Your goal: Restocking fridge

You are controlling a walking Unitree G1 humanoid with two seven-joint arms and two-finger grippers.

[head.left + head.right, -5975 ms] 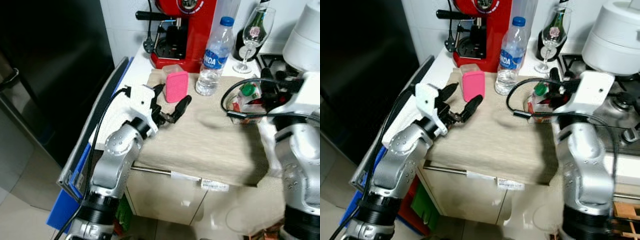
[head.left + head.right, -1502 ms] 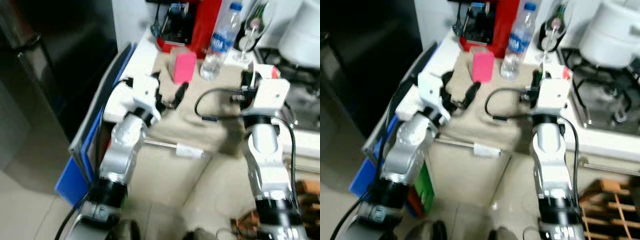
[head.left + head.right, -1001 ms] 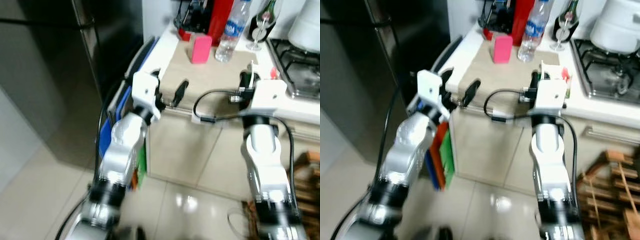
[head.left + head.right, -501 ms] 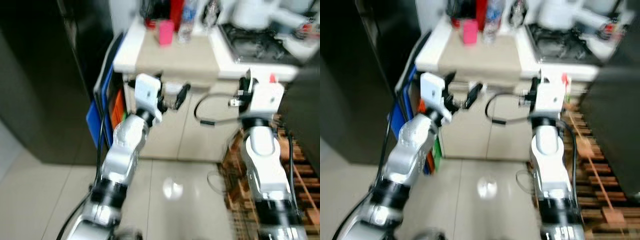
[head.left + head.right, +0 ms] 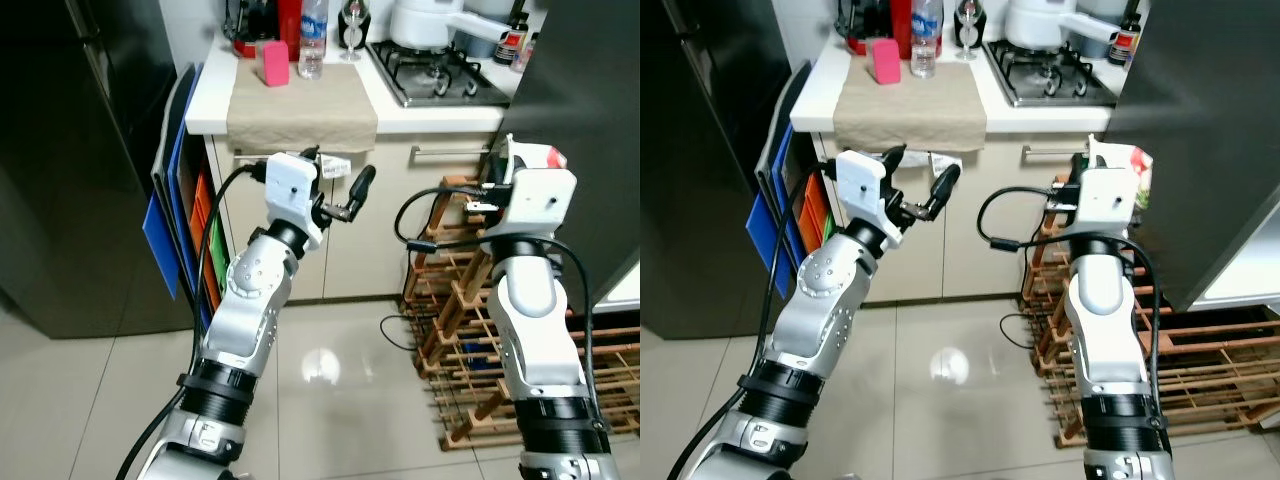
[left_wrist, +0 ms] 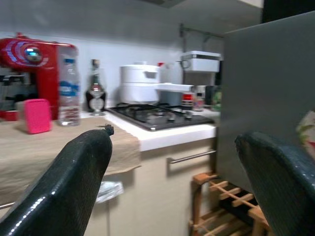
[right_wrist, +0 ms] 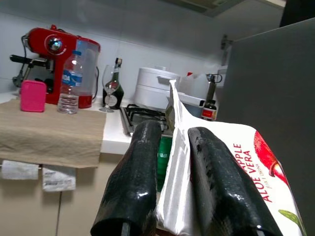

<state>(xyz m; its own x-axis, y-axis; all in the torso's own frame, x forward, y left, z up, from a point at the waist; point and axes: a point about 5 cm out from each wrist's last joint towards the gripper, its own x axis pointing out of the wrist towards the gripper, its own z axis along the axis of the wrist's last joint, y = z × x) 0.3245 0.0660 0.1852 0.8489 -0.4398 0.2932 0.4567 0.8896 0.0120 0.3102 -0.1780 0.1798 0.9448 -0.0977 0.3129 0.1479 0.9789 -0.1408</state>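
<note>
head views: left gripper [image 5: 335, 185] raised before the counter [image 5: 300, 95], fingers apart. right gripper [image 5: 1092, 160] holds a juice carton [image 5: 1128, 165].
right wrist view: the carton's folded top, seemingly, sits pinched between both fingers [image 7: 135, 182].

Counter [image 5: 300, 125] ahead, wooden rack [image 5: 450, 300] right

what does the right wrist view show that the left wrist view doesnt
Right wrist view alone: the right claw shut on the white apple aloe juice carton, and the red coffee machine's black handle.

Left wrist view alone: the left claw, open and holding nothing, and the wooden rack beneath the counter.

Both: the pink box, clear water bottle, wine glass, white rice cooker and beige cloth.
</note>
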